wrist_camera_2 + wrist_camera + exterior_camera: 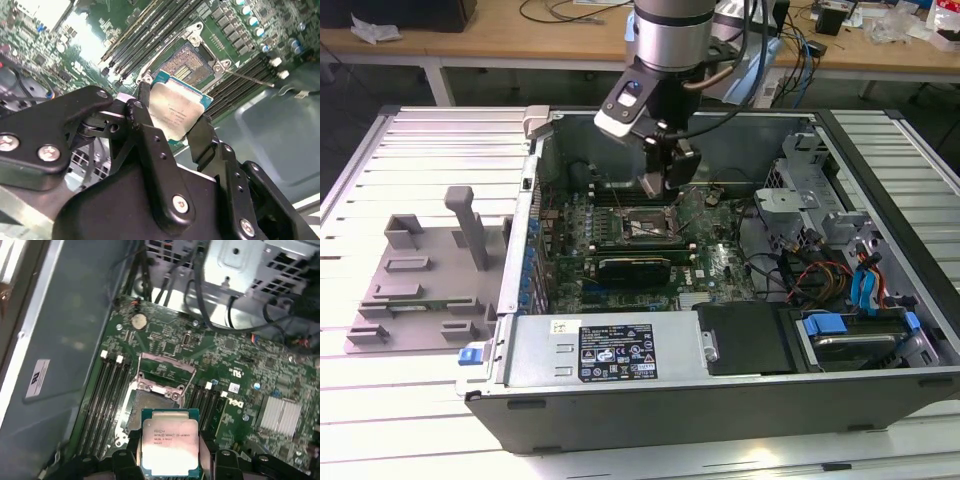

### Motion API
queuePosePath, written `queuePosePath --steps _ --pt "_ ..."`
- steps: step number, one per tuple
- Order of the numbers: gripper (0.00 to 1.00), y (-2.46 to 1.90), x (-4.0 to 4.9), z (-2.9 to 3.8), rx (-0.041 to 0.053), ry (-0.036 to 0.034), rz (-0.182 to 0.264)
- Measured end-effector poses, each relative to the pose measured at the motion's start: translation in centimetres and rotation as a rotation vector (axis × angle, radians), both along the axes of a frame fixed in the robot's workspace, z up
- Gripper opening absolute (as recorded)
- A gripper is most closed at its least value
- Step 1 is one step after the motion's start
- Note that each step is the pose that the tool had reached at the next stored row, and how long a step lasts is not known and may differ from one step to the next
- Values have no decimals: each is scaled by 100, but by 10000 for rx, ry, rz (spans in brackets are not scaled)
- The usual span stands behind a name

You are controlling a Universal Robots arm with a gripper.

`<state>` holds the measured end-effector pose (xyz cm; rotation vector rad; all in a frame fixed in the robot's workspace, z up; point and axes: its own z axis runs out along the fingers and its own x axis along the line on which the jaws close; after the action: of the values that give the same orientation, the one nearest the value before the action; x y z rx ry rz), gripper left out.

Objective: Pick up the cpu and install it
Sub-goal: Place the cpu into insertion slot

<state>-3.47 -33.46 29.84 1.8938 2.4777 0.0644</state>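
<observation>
Clearance log, as I read it from the console.

- Free: the case lies open-topped, so entry from above is clear. The drop from the cpu clamped in my hand to the socket is unobstructed.
- Obstacles at the socket: the load plate hinged up at one edge, the thin lever sticking out sideways, and low memory slots along both flanks.
- Obstacles to the exterior view's right: the drive cage and loose cables.
- Obstacles to the exterior view's left: the case wall, then a grey tray on the counter.
</observation>
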Motion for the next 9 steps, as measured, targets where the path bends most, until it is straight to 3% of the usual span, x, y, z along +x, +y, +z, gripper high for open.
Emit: queuePosePath --steps 4,9 --pt "55 0 0 -1 -1 1 -724" --pt "55 1 -1 -9 1 -1 -793"
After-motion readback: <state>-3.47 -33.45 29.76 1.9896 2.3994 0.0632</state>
